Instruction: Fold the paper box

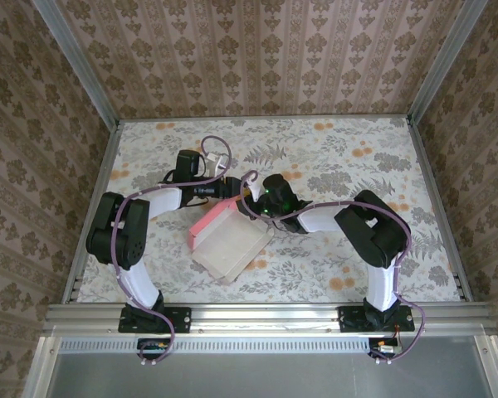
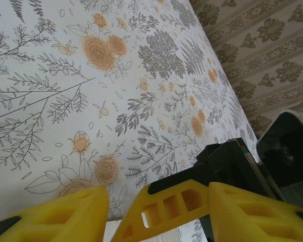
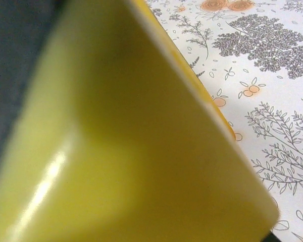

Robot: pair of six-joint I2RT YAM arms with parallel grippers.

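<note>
The paper box (image 1: 231,247) lies in the middle of the table as a shallow tray, its pale inner side up and a pink wall (image 1: 209,222) raised on its left. Both grippers meet at its far edge. My left gripper (image 1: 229,191) comes in from the left; in its wrist view its yellow fingers (image 2: 65,214) stand wide apart, so it is open (image 2: 158,194). The right gripper's yellow finger (image 2: 174,204) and black body (image 2: 235,161) sit between them. My right gripper (image 1: 251,204) is beside it. A blurred yellow finger (image 3: 121,141) covers most of the right wrist view, hiding the jaws.
The floral tablecloth (image 1: 357,157) covers the table, walled by patterned panels (image 1: 257,50) at the back and sides. A metal rail (image 1: 266,315) runs along the near edge with both arm bases on it. Cables loop over both arms above the box.
</note>
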